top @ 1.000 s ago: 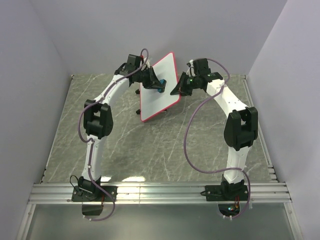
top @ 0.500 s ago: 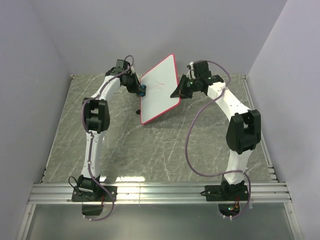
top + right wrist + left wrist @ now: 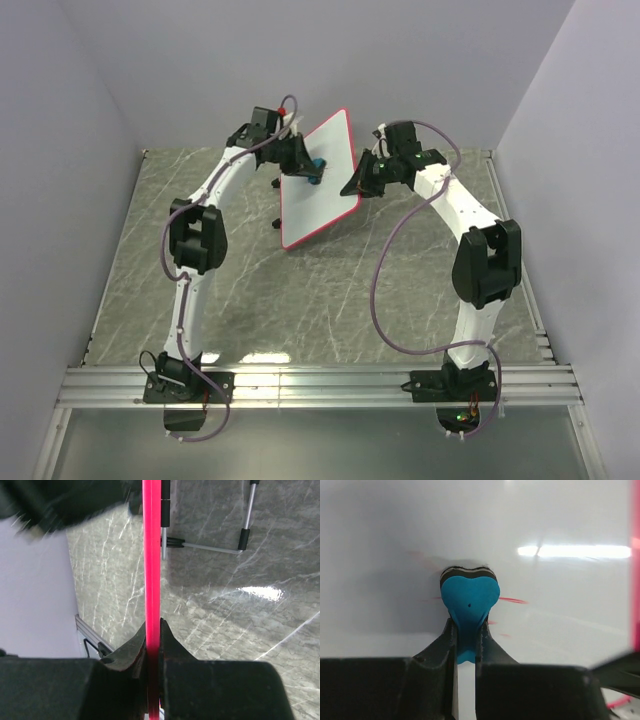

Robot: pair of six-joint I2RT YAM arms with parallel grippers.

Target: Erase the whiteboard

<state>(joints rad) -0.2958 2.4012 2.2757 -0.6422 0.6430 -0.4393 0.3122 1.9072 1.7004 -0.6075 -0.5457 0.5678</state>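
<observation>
The whiteboard, white with a pink-red rim, stands tilted at the back of the table. My right gripper is shut on its right rim; the rim runs edge-on between the jaws in the right wrist view. My left gripper is shut on a blue bone-shaped eraser pressed against the middle of the board's face. In the left wrist view the eraser touches the white surface, with faint red marks beside it.
The board's wire stand with small black feet rests on the grey marbled table. Grey walls close in on the left, back and right. A metal rail runs along the near edge.
My left gripper with the eraser swept off the board's left edge half a second ago and is now back on the middle of the face. The right gripper holds the board in place.
</observation>
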